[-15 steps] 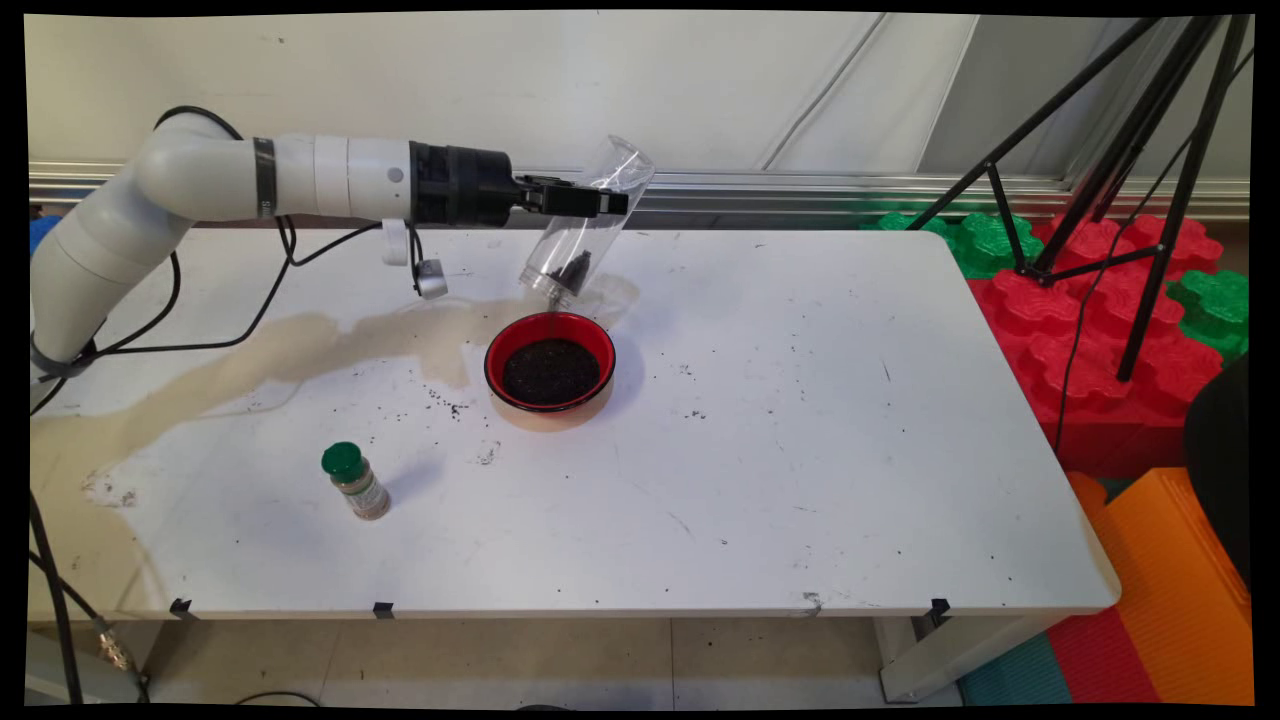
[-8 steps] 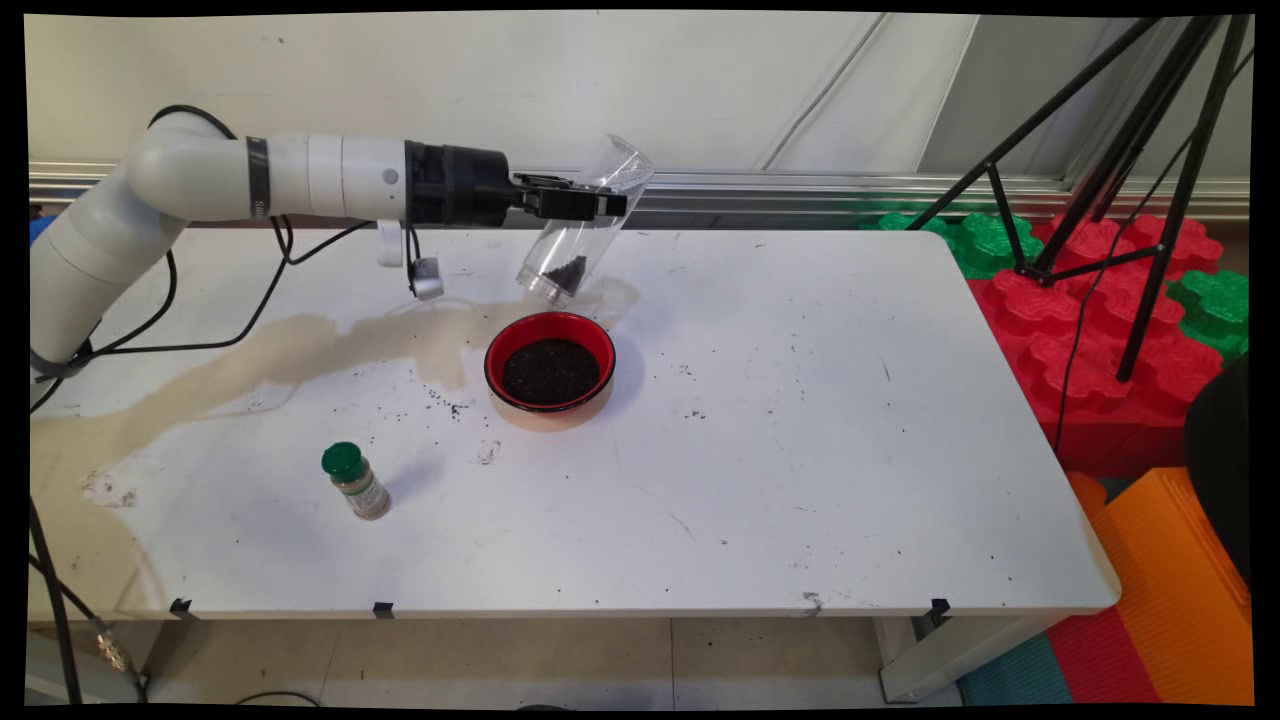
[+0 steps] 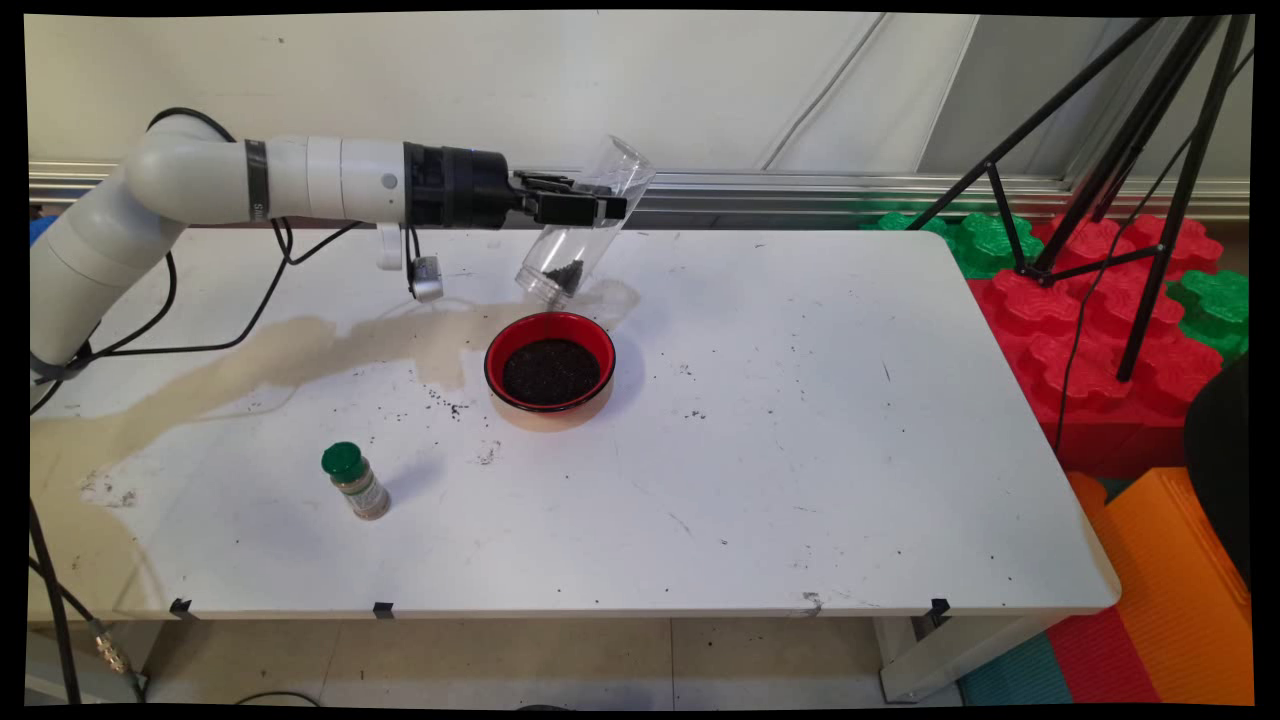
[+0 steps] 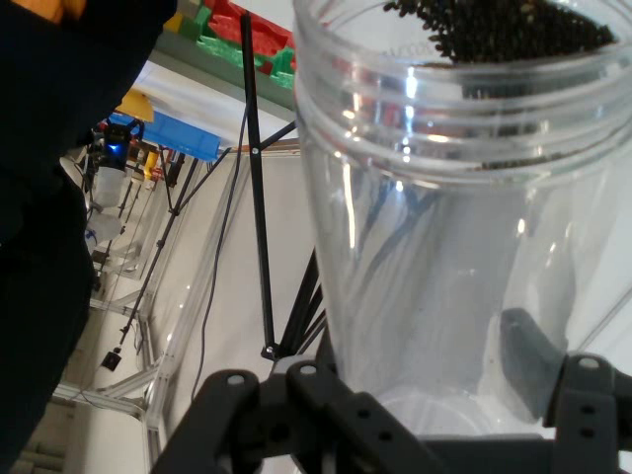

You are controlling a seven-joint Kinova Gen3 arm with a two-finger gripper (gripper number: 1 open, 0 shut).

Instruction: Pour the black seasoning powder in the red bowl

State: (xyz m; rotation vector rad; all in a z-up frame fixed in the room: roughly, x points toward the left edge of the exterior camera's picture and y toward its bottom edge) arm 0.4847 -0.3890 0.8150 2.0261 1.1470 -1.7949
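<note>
Main view, tool clamped on tilted clear jar, above red bowl

No legible txt, labels or nos. anywhere in view.

A clear plastic jar hangs tilted in the tool, mouth down above the far rim of a red bowl. Dark grains sit near its mouth. The bowl, full of the same dark grains, stands on the desk.
</note>
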